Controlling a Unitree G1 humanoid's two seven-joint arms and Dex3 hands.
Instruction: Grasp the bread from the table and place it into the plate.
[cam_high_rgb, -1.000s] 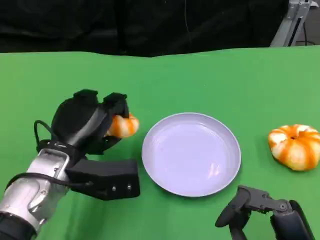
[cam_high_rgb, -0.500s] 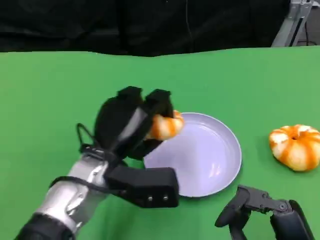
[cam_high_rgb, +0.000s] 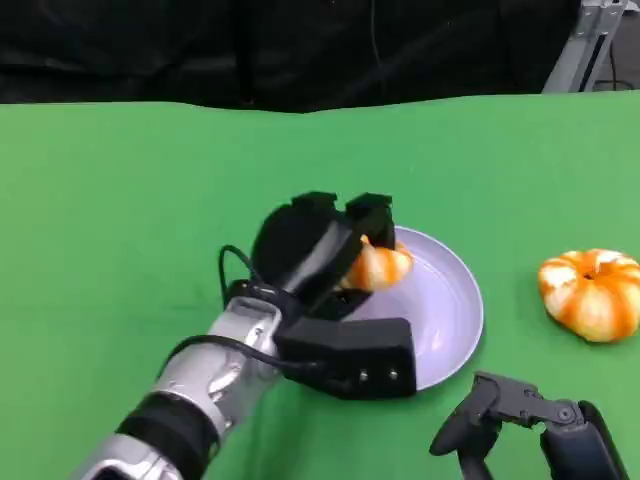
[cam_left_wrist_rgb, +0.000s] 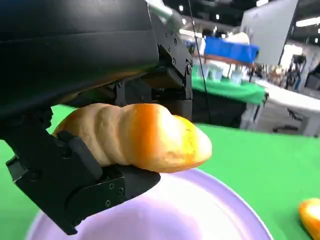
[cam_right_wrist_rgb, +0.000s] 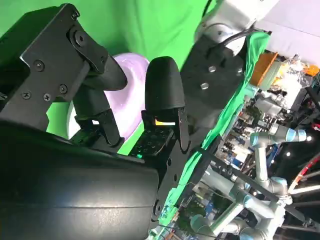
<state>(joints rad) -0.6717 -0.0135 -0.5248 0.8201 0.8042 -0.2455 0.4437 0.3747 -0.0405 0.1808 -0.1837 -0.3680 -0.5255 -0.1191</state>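
Observation:
My left hand (cam_high_rgb: 318, 250) grips an orange-and-tan bread roll (cam_high_rgb: 378, 266) and holds it just above the left part of the lavender plate (cam_high_rgb: 455, 300). The left wrist view shows the roll (cam_left_wrist_rgb: 140, 136) clamped between black fingers (cam_left_wrist_rgb: 75, 175), with the plate (cam_left_wrist_rgb: 200, 210) right beneath it. My right hand (cam_high_rgb: 525, 425) rests low at the front right of the table, holding nothing, its fingers (cam_right_wrist_rgb: 162, 92) apart. The plate (cam_right_wrist_rgb: 131, 90) appears beyond those fingers in the right wrist view.
A second bread roll (cam_high_rgb: 591, 293), orange with white stripes, lies on the green table (cam_high_rgb: 120, 200) to the right of the plate; its edge (cam_left_wrist_rgb: 310, 215) shows in the left wrist view. A grey stand (cam_high_rgb: 585, 45) rises at the far right corner.
My left hand has carried the roll rightward from the table left of the plate to a spot over the plate. The right hand has stayed put.

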